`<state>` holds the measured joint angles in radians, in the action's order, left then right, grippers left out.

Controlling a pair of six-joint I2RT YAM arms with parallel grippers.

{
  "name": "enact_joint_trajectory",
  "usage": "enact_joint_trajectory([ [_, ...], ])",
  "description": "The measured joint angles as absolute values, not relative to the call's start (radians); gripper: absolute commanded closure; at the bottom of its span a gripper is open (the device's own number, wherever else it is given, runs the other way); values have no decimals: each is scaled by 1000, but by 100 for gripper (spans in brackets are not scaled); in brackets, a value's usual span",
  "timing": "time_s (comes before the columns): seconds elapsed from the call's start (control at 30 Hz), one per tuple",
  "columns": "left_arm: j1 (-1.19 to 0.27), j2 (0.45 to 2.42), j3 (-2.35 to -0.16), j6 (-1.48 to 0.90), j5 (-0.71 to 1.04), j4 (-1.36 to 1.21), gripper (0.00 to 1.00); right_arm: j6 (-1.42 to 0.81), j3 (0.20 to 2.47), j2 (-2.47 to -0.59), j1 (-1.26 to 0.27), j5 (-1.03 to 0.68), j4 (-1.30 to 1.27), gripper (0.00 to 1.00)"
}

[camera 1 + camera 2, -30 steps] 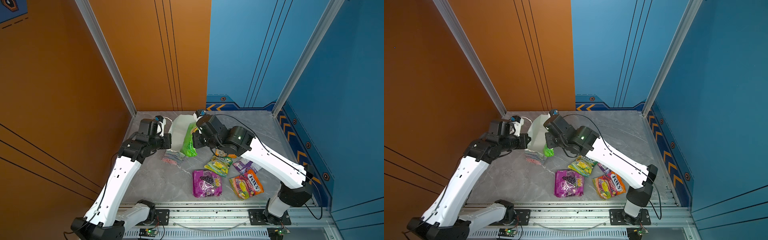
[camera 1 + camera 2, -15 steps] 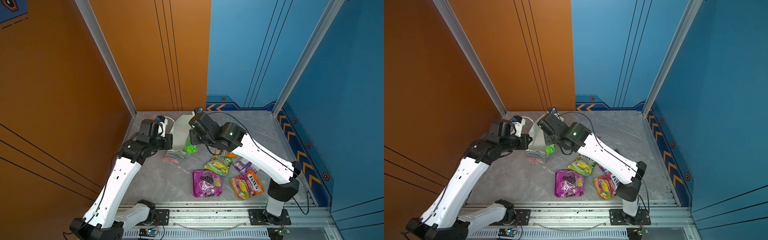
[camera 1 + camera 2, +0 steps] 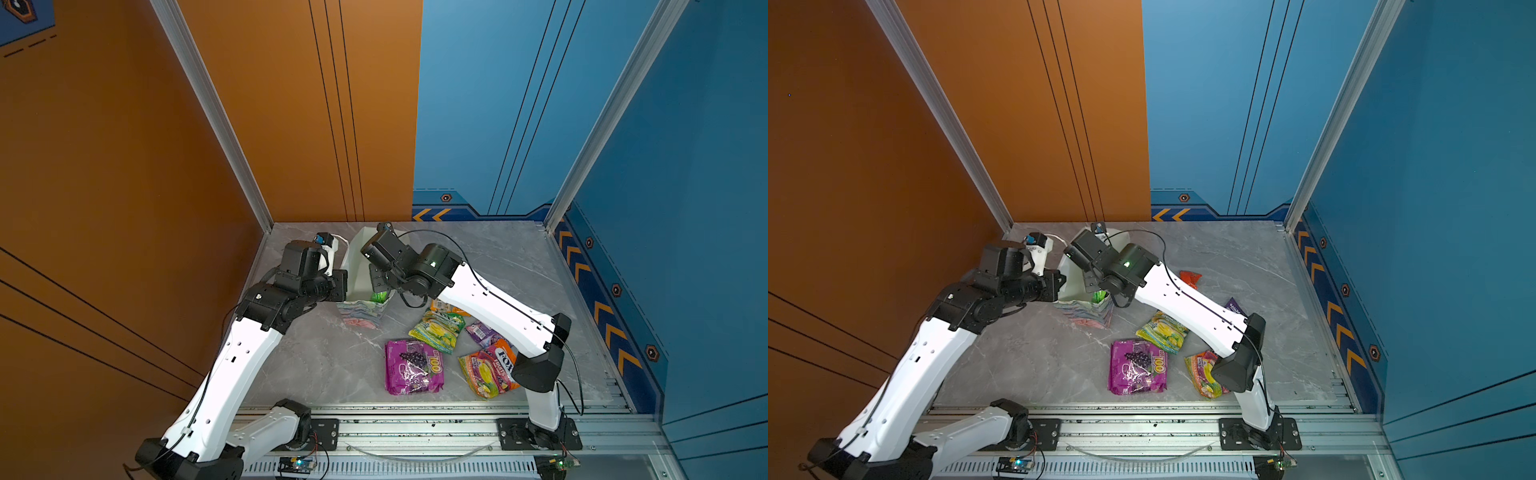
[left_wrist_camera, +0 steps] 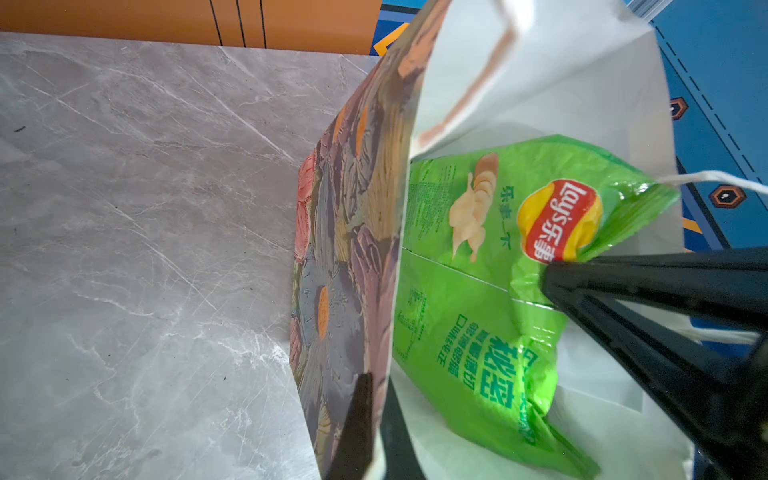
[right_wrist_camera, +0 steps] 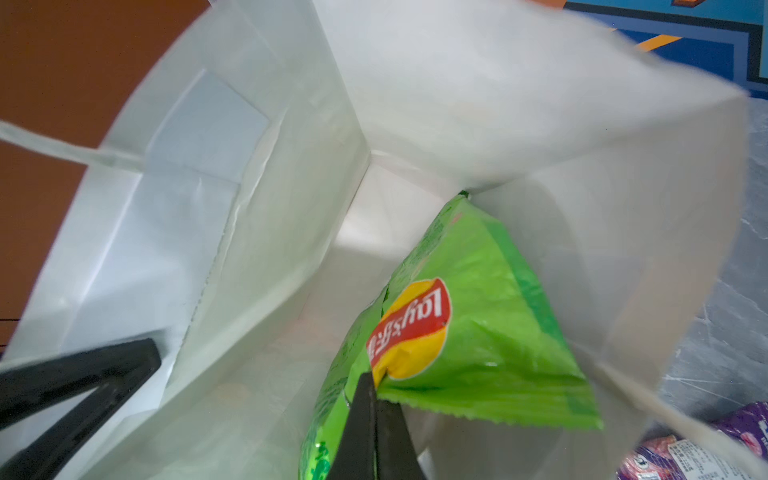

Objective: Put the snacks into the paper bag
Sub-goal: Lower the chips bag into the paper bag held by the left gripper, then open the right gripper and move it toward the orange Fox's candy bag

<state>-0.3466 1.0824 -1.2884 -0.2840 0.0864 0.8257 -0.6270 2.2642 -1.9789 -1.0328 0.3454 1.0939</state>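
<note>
The paper bag (image 3: 360,312) (image 3: 1084,312) stands at the back left, floral outside, white inside. My left gripper (image 4: 380,395) (image 3: 343,286) is shut on the bag's left wall (image 4: 345,257), one finger outside and one inside. My right gripper (image 5: 371,386) (image 3: 1094,286) reaches into the bag's mouth, shut on the top edge of the large green packet (image 5: 478,332) (image 4: 469,291), which hangs inside the bag (image 5: 249,208). On the table lie the magenta grape packet (image 3: 411,365), lemon packet (image 3: 436,330), FOX'S packet (image 3: 490,370) and purple packet (image 3: 482,334).
A small orange packet (image 3: 446,308) peeks out under my right arm, and a small red packet (image 3: 1190,277) lies behind it. The orange wall (image 3: 208,208) is close behind the bag. The metal rail (image 3: 415,428) runs along the front edge.
My right gripper has carried the green packet left and down into the bag's mouth. My left gripper has kept its hold on the bag wall.
</note>
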Motion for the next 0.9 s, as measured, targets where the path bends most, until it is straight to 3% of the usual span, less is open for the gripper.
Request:
enact_joint_trajectory([
  [0.33,-347,1073,-1284,-284,57,825,100,-637,2246,-2001,-1020,346,1093,100],
  [0.63,-347,1074,-1278,-284,28,826,100,-628,2241,-2033,-1024,348,1092,78],
  [0.9,-344,1077,-1277,-284,10,831,100,-601,2241,-1999,-1043,358,1089,66],
])
